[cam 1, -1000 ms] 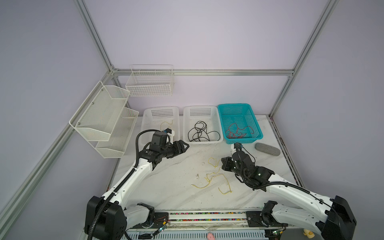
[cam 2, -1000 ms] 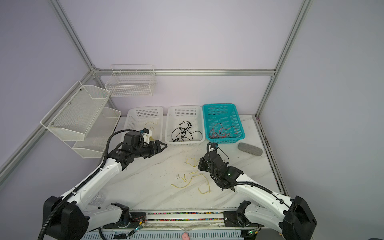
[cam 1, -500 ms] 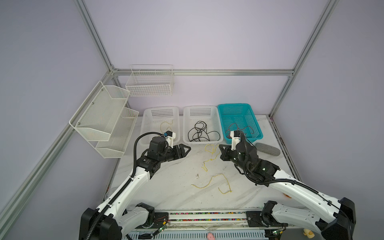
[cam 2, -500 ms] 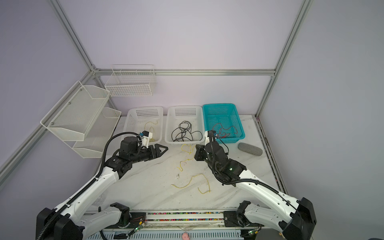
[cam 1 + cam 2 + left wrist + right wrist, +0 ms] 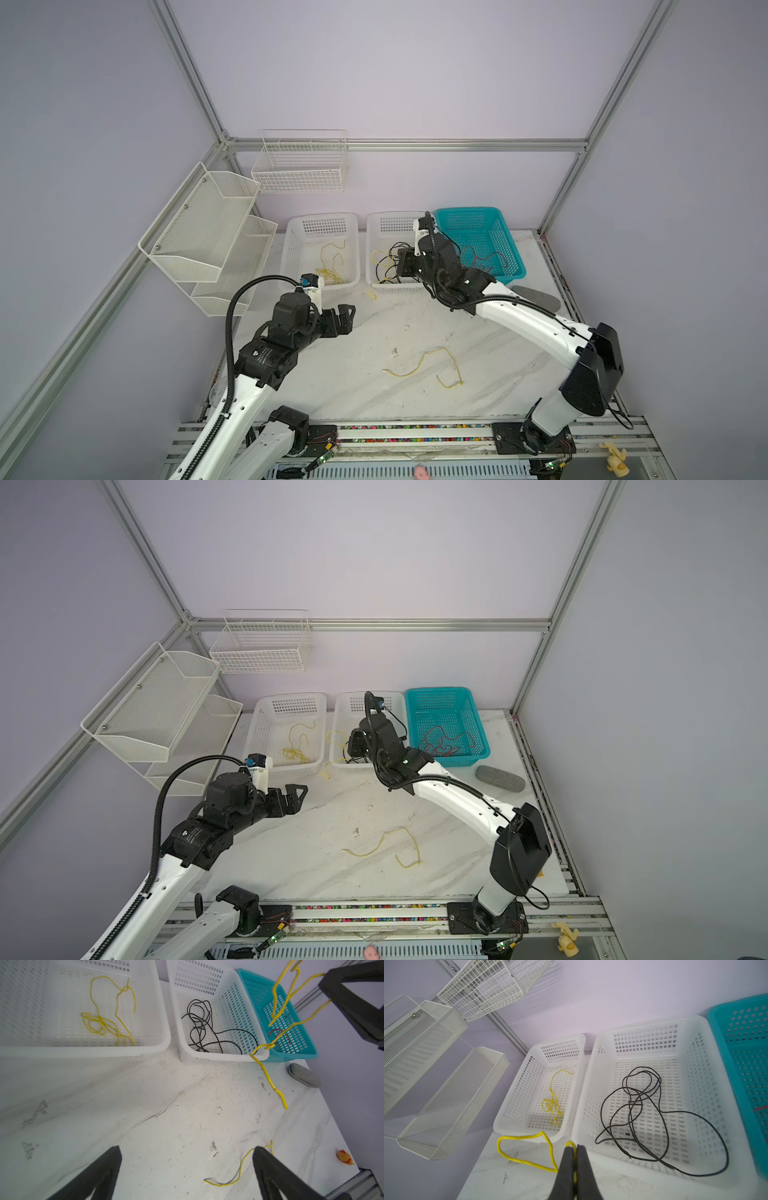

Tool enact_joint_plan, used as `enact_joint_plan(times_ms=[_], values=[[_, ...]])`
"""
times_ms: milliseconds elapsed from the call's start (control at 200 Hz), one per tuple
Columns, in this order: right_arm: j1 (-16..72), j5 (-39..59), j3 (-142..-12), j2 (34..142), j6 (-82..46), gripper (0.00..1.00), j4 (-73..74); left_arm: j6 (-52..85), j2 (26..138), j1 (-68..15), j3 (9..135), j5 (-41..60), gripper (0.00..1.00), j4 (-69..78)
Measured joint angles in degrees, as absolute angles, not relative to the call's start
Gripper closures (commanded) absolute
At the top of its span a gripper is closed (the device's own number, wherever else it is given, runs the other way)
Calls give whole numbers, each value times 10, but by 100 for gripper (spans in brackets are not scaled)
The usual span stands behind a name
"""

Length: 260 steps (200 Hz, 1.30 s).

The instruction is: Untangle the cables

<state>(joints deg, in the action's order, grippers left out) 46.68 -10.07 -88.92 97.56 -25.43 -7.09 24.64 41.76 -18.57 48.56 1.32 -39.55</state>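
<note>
the right gripper (image 5: 573,1148) hangs over the front left corner of the middle white basket (image 5: 392,224), its jaws pressed together on a yellow cable (image 5: 521,1137) that loops beside them and dangles past the basket's front wall toward the worktop (image 5: 353,386). the left gripper (image 5: 186,1148) hovers above the worktop before the left white basket (image 5: 291,257), jaws spread wide, holding nothing. more yellow cables (image 5: 329,273) lie in that basket, a black cable (image 5: 635,1103) in the middle one, red cables (image 5: 440,739) in the teal basket (image 5: 478,729), and a loose yellow cable (image 5: 422,357) on the worktop nearer the front.
</note>
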Motion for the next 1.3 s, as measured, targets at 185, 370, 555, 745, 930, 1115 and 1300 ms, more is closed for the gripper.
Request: enact_joint_plan(times_ms=[185, 370, 555, 745, 930, 1115, 1300], values=[[467, -80, -1083, 1134, -232, 100, -86, 234, 343, -186, 481, -60, 0, -418], [467, -61, -1300, 1305, -215, 100, -125, 234, 281, -186, 462, -120, 0, -418], [467, -37, -1442, 1432, -202, 100, -162, 234, 281, -186, 449, -146, 0, -416], [467, -17, -1453, 1477, -188, 100, -164, 234, 281, -186, 445, -157, 0, -413], [467, -5, -1453, 1493, -183, 100, -163, 234, 281, -186, 443, -159, 0, -413], [467, -1, -1453, 1495, -177, 98, -161, 234, 281, -186, 442, -159, 1, -413], [467, 4, -1453, 1495, -170, 68, -161, 234, 281, -186, 442, -159, 0, -412]])
